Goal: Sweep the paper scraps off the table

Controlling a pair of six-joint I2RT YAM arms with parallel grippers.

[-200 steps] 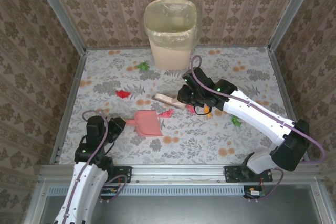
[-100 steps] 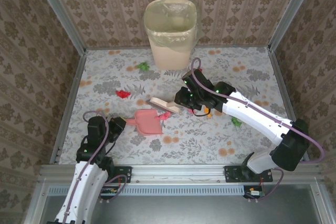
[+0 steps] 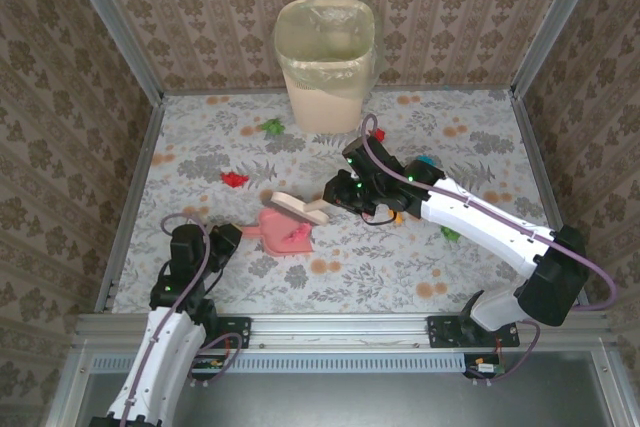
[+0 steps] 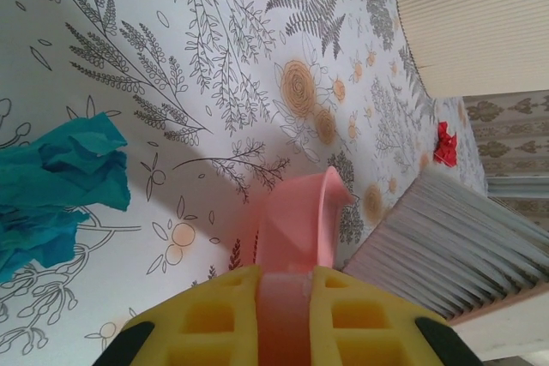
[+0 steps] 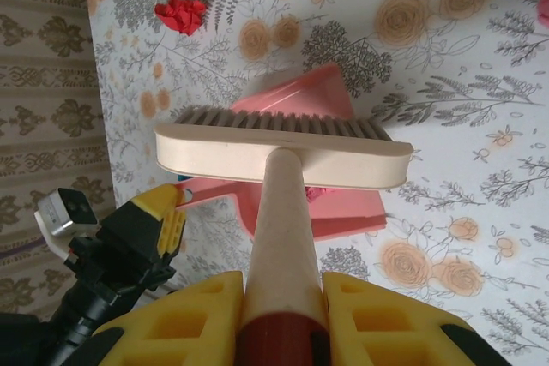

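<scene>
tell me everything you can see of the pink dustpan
The dustpan is pink and looks like smooth plastic: a shallow tray with raised walls and a thin flat handle. It lies flat on the table, left of centre, with its handle pointing left. The left gripper is shut on that handle. The brush stands at its far edge, bristles down. What looks like a small pink paper scrap lies inside.

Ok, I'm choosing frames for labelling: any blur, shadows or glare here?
Top external: even light, no glare. Left wrist: dustpan handle blurred up close, a soft shadow crossing the table. Right wrist: brush head sharp.
</scene>
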